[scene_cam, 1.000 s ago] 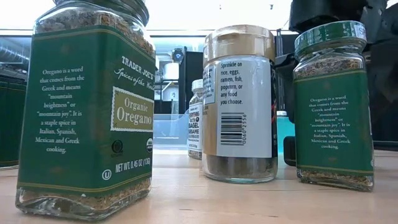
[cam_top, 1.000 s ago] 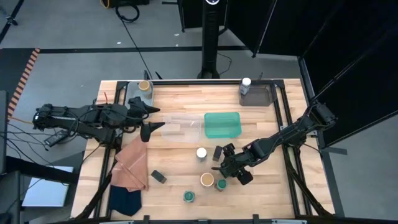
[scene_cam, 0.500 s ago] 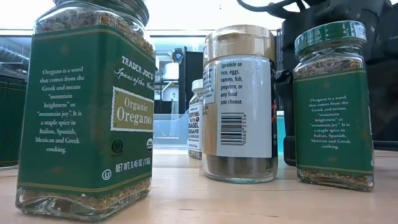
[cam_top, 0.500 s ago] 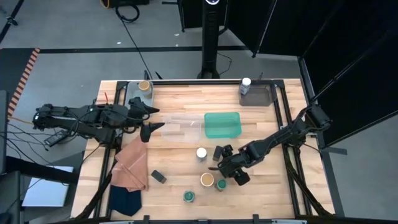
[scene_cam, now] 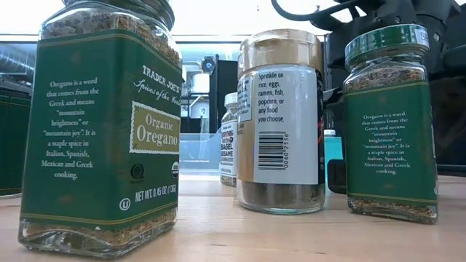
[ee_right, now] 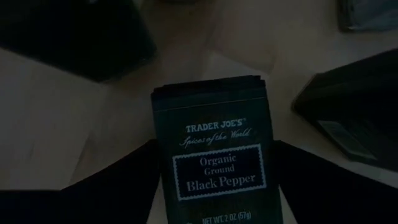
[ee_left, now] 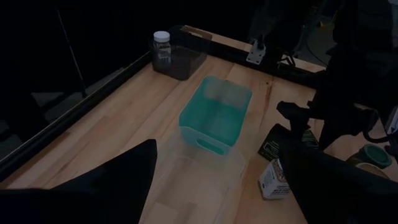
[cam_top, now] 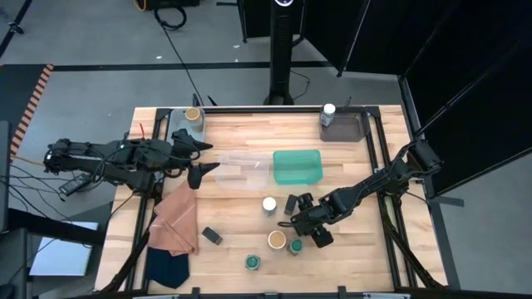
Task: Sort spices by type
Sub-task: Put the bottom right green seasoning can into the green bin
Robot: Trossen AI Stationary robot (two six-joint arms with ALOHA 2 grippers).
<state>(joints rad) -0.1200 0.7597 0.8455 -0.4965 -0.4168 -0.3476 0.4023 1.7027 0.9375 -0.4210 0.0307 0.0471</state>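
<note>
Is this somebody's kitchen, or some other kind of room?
Probably a robot lab or workshop, not a kitchen. Two dark robot arms work over a wooden table set in a black metal frame, cables trail across the grey floor, and the spice jars, like the oregano jar, look laid out for practice.

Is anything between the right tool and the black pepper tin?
Nothing visible. The right tool is at the pepper tin, which stands between its fingers with no other thing in the gap.
</note>
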